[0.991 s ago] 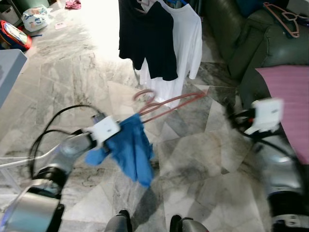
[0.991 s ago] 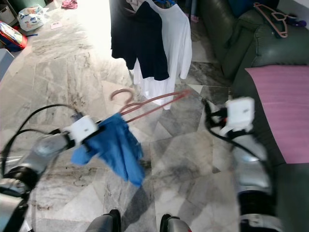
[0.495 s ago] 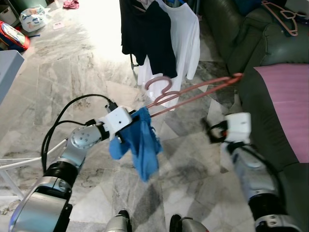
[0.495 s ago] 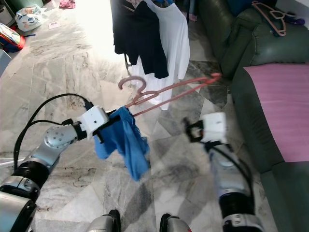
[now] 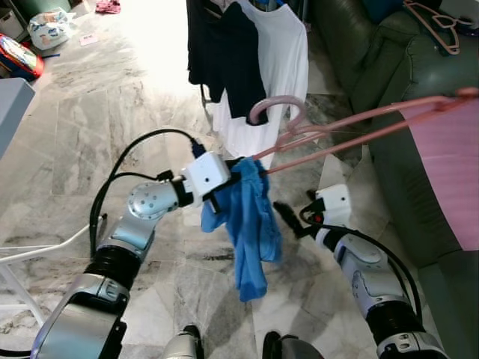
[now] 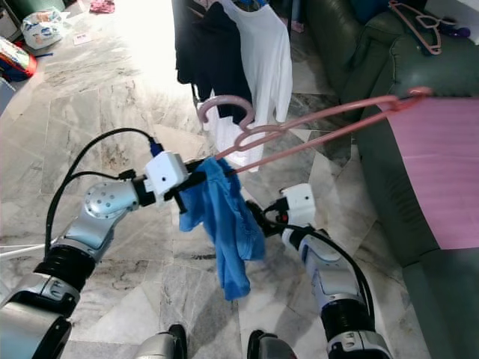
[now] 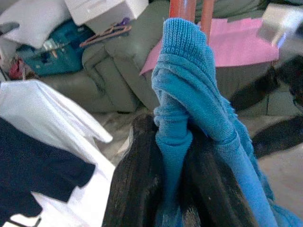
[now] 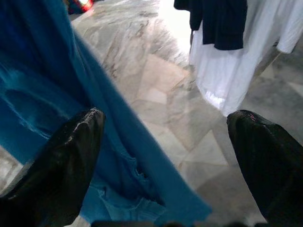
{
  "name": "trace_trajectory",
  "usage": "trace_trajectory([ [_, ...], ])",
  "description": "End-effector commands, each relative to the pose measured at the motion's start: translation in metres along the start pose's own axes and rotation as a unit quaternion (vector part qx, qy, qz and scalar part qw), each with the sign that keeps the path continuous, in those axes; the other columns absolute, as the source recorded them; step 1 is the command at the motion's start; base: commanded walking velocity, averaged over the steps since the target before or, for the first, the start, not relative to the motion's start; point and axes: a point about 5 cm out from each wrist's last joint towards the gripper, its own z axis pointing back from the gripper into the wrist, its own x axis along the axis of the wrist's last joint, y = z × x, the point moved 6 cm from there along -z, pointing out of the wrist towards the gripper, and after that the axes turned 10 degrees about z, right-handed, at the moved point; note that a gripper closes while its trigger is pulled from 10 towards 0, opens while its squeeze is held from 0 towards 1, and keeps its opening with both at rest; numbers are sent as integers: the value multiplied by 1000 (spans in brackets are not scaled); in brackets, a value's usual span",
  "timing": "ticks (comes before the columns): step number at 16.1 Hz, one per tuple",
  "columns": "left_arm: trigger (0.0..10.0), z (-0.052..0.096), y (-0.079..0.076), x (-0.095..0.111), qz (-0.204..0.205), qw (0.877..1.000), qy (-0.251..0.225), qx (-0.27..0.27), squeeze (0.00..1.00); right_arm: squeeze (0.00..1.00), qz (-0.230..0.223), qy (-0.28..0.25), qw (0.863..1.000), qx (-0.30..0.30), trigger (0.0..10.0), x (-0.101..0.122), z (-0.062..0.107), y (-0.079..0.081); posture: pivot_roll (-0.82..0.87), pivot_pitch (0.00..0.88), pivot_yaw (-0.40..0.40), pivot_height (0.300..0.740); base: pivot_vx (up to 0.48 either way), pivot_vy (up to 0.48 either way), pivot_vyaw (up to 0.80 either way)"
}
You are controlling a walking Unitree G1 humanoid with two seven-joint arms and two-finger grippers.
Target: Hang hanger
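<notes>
Black fingers of the right gripper (image 8: 165, 156) stood spread wide beside the blue cloth (image 5: 251, 224), gripping nothing. Left gripper (image 7: 168, 189) pinched that cloth and the pink hanger (image 5: 359, 123); the hanger's near end was hidden by fabric. Marble floor (image 5: 112, 112) beyond; hung shirts (image 5: 251, 52) cut off above, green sofa (image 5: 374, 45) rightward.

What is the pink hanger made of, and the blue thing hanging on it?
The pink hanger looks like smooth plastic, maybe coated wire: thin, even-coloured rods with a slight sheen. The blue garment is soft knitted cloth: fine ribbing shows and it droops in folds where the left gripper pinches it.
</notes>
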Motion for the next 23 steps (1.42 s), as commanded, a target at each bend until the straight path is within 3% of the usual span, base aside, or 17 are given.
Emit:
trace_trajectory([
  [1,0,0,1,10,-4,1000,-15,-4,0,0,-17,16,999,25,10000,-11,2,11,64,246,0,740,0,0,0],
  [4,0,-3,5,26,-6,999,-38,-2,0,0,-18,30,998,43,10000,-23,6,19,64,247,3,740,0,0,0],
  [10,0,-7,6,65,26,995,-99,-14,0,0,-23,48,998,26,10000,-32,4,14,66,245,5,740,0,0,0],
  [18,0,-5,3,84,40,991,-123,-26,0,0,-30,45,998,17,10000,-32,2,8,64,241,2,740,0,0,0],
  [20,0,-6,3,87,44,991,-127,-25,0,0,-59,36,997,33,10000,-31,0,16,64,240,5,740,0,0,0],
  [23,0,-7,4,94,51,989,-138,-26,0,0,-67,37,995,60,10000,-32,-5,34,65,240,9,740,0,0,0],
])
